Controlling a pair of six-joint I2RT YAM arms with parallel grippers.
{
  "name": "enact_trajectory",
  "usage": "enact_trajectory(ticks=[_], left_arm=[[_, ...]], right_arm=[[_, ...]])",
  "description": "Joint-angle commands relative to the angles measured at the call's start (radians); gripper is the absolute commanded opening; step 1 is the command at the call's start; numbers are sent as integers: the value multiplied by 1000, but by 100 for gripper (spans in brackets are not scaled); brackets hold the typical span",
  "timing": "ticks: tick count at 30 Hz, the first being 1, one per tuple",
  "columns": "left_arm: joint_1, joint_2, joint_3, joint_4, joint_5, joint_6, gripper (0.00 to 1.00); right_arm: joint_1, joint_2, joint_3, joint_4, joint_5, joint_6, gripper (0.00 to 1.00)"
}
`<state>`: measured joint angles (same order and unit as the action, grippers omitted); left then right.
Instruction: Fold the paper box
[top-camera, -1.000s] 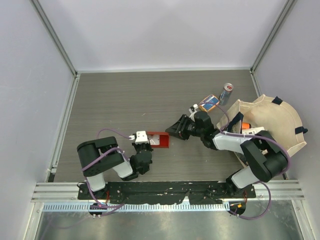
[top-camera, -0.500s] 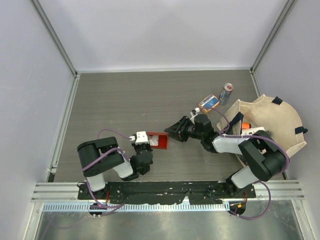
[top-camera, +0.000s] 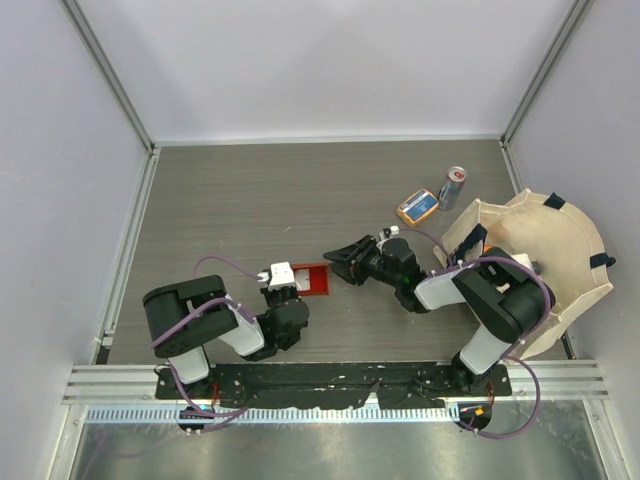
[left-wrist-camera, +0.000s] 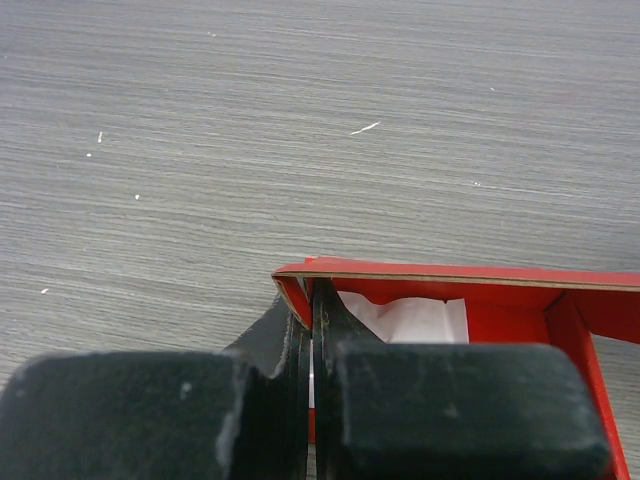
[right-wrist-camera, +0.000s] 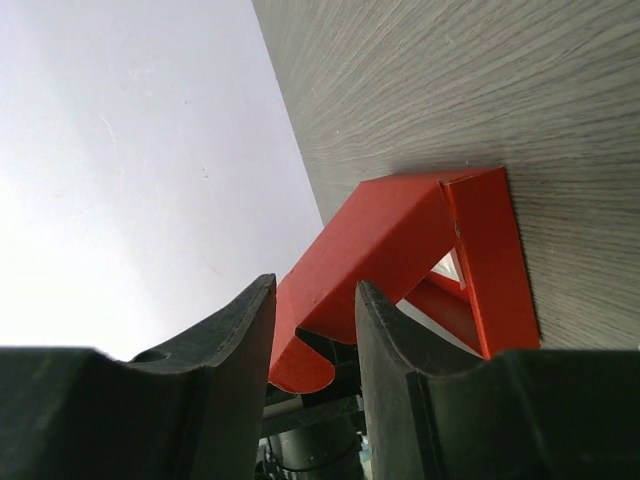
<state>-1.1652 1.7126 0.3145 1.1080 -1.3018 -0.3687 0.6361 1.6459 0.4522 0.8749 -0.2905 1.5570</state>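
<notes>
The red paper box (top-camera: 314, 281) lies on the table near the left arm, with a white inside. My left gripper (top-camera: 287, 293) is shut on the box's left wall; in the left wrist view the fingers (left-wrist-camera: 330, 330) pinch that red wall (left-wrist-camera: 292, 300) with one finger inside the box (left-wrist-camera: 520, 300). My right gripper (top-camera: 334, 259) is open just right of the box. In the right wrist view its jaws (right-wrist-camera: 315, 310) stand apart with a rounded red flap (right-wrist-camera: 305, 365) of the box (right-wrist-camera: 400, 235) showing in the gap between them.
A drink can (top-camera: 453, 186) and an orange and blue packet (top-camera: 417, 206) lie at the back right. A beige cloth bag (top-camera: 545, 250) sits at the right edge beside the right arm. A metal rail (top-camera: 330, 380) runs along the near edge.
My right gripper has moved left across the table and now reaches the box's right side. The left gripper stays shut on the box's wall.
</notes>
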Motion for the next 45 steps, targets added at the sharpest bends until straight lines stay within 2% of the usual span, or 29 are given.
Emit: enact_trajectory(ticks=[1,3,10,16,17,22,25,27,28,29,30,31,32,34,35,41,45], left_arm=[[-33,-16,46,-20,90,-41,0],[-33,-8,47,-20,91,-42,0],[-33,-4,48,-22,95,-45,0],[-33,-8,5,-19,73,-72,0],[-33,-4,-2,-17,73,-75,0],[-33,-4,-11,-20,99,-82,0],[-34,-40,-25,-45,142,-98,10],[-36,-102,-29,-95,174,-139,22],[-36,-132,-26,-191,197,-160,27],[-36,-160,-14,-259,203,-197,38],[-36,-223,-2,-336,208,-276,42],[-36,-252,12,-506,214,-324,46],[-36,-277,40,-578,226,-357,53],[-36,-348,52,-699,257,-388,60],[-36,-379,49,-727,315,-394,65],[-36,-632,-12,-896,524,-446,81],[-36,-824,-5,-1182,617,-518,86]], right_arm=[[72,-4,39,99,-13,74,42],[86,-6,68,43,-7,71,42],[96,-8,60,30,47,81,41],[86,-34,118,-135,-22,-230,40],[86,-37,128,-199,-29,-320,40],[86,-89,198,-430,8,-534,40],[85,-101,212,-478,17,-594,40],[85,-101,221,-494,14,-618,39],[85,-97,224,-491,10,-627,38],[85,-97,226,-487,7,-630,38],[85,-95,226,-484,8,-637,37],[85,-92,221,-481,11,-641,36],[83,-90,217,-461,13,-643,36],[83,-86,203,-438,22,-643,36],[83,-81,200,-415,27,-644,36],[83,-63,215,-406,37,-678,36],[83,-67,229,-424,40,-716,35]])
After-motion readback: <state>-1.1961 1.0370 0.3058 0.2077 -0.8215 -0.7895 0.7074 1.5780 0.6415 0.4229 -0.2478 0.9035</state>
